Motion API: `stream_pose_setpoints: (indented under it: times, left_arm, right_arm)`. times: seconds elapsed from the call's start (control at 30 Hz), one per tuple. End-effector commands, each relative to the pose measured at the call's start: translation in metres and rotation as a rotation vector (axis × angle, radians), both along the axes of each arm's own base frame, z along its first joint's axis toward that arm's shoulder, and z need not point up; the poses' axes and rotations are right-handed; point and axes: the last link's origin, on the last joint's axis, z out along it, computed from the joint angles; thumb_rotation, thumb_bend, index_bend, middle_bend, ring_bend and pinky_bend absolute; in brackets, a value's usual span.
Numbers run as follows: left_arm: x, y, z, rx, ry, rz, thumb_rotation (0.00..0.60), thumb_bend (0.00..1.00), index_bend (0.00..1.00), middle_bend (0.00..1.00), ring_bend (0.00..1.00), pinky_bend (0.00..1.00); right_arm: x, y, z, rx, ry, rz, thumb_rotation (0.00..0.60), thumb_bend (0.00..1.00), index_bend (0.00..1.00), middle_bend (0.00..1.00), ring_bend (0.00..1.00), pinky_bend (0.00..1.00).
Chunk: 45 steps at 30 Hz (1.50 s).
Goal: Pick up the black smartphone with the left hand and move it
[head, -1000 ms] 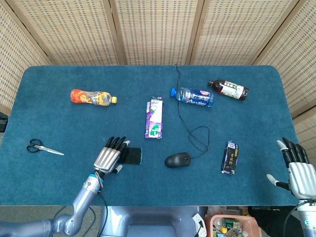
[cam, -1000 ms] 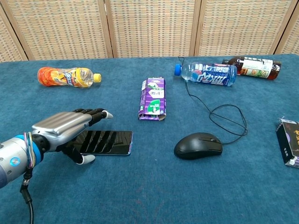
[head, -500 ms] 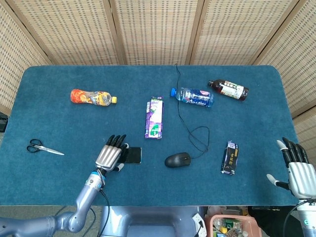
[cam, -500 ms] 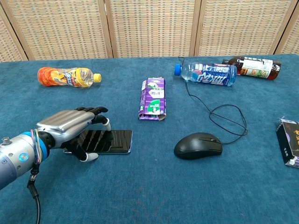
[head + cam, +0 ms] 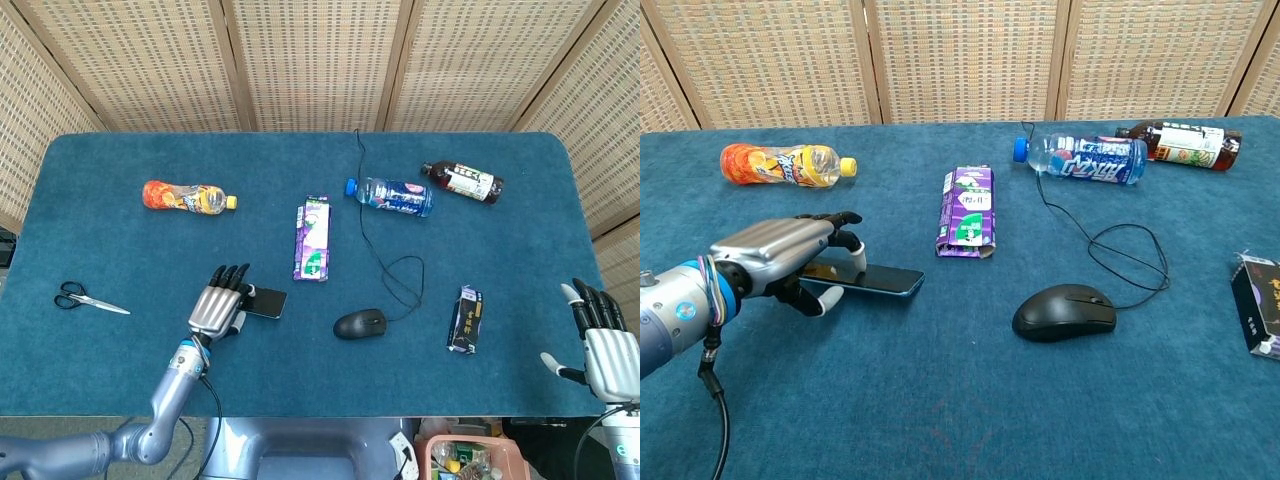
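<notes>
The left hand (image 5: 780, 262) covers the near end of the flat black smartphone (image 5: 872, 279), gripping it, palm down, lifted just off the blue felt tabletop (image 5: 940, 400). The right hand (image 5: 598, 340), cut off at the frame edge, hangs spread and empty.

we see the left hand (image 5: 780, 262) now gripping the black smartphone (image 5: 872, 280), which is raised off the bench (image 5: 970, 400) and tilted instead of lying flat.

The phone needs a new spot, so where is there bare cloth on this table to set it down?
Free: the near strip in front of the mouse, and the left stretch between the scissors and the orange bottle. Crowded: the middle right, where the purple carton, the blue-capped bottle, the mouse cable and the dark box lie.
</notes>
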Motion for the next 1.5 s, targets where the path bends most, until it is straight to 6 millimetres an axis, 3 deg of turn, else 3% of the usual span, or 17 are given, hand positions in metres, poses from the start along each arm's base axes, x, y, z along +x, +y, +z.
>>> stream_pose_setpoints:
  times: [0.03, 0.53, 0.97, 1.23, 1.43, 1.5]
  left_arm:
    - [0.003, 0.006, 0.004, 0.003, 0.003, 0.004, 0.6, 0.5, 0.36, 0.0, 0.0, 0.0]
    - [0.034, 0.063, 0.018, 0.027, 0.034, 0.063, 0.6, 0.5, 0.43, 0.0, 0.0, 0.0]
    - [0.056, 0.121, 0.015, 0.067, 0.039, 0.118, 0.6, 0.5, 0.5, 0.0, 0.0, 0.0]
    - [0.065, 0.139, 0.007, 0.077, 0.037, 0.12, 0.6, 0.5, 0.39, 0.0, 0.0, 0.0]
    - [0.058, 0.143, 0.004, 0.075, 0.038, 0.142, 0.6, 0.48, 0.07, 0.0, 0.0, 0.0]
    - [0.055, 0.142, 0.007, 0.075, 0.036, 0.136, 0.6, 0.33, 0.01, 0.0, 0.0, 0.0]
  right_arm:
    - [0.0, 0.0, 0.0, 0.002, 0.002, -0.001, 0.6, 0.0, 0.0, 0.0, 0.0, 0.0]
    - [-0.003, -0.002, -0.005, 0.014, 0.013, -0.017, 0.6, 0.0, 0.0, 0.0, 0.0, 0.0]
    - [-0.013, -0.008, -0.01, 0.03, 0.022, -0.059, 0.6, 0.0, 0.0, 0.0, 0.0, 0.0]
    - [-0.02, -0.013, -0.012, 0.038, 0.023, -0.091, 0.6, 0.0, 0.0, 0.0, 0.0, 0.0]
    - [-0.022, -0.014, -0.012, 0.038, 0.026, -0.096, 0.6, 0.0, 0.0, 0.0, 0.0, 0.0]
    - [-0.022, -0.014, -0.012, 0.038, 0.025, -0.097, 0.6, 0.0, 0.0, 0.0, 0.0, 0.0]
